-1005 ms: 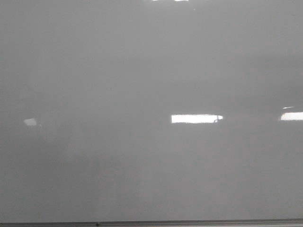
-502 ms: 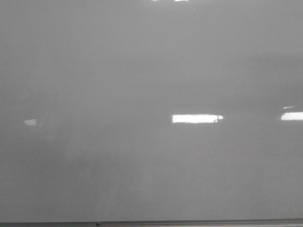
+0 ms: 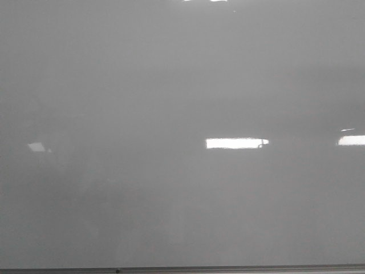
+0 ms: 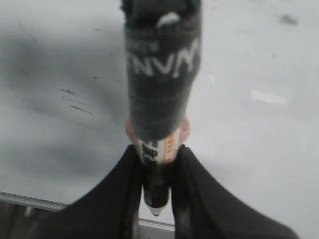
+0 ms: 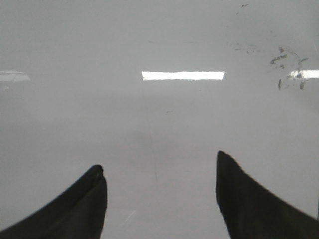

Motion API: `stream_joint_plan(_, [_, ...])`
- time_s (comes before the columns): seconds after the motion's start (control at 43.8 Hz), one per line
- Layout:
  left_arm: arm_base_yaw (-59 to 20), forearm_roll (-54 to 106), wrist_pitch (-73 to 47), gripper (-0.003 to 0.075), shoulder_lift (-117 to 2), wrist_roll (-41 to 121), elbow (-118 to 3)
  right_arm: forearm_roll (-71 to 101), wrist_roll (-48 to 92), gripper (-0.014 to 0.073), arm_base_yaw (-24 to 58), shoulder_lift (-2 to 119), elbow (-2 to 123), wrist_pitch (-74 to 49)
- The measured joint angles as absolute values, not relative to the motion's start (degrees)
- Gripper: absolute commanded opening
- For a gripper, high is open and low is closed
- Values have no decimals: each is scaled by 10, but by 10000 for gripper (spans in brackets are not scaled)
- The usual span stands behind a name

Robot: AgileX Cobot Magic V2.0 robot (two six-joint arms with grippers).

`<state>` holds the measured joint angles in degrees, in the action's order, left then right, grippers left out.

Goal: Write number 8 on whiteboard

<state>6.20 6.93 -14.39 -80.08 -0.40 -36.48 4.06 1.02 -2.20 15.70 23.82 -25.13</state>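
Gripping a marker (image 4: 158, 124) over the whiteboard (image 3: 171, 85), your left tool (image 4: 157, 174) points along it; your right tool (image 5: 159, 194) hangs spread, empty.

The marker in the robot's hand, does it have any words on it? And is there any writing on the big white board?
Marker, dark cap: pale letters, upside down and blurred, maybe "NVN"; not sure.
Marker label near the fingers: too blurred to read.
Whiteboard: no words or numbers, only faint smudges.

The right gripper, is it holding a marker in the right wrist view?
No. The right gripper is open, its two black fingers wide apart with only bare whiteboard between them.
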Motion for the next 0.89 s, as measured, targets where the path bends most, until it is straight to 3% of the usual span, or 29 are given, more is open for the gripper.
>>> stream_joint_plan(0.32, [24,78,-273,-15,-673,67,-399,41,10,496,-17,162,241,-276])
stream_joint_plan(0.891, [-269,130,-368,-15,-541,267,-399,78,72,496,104,333,353,-419])
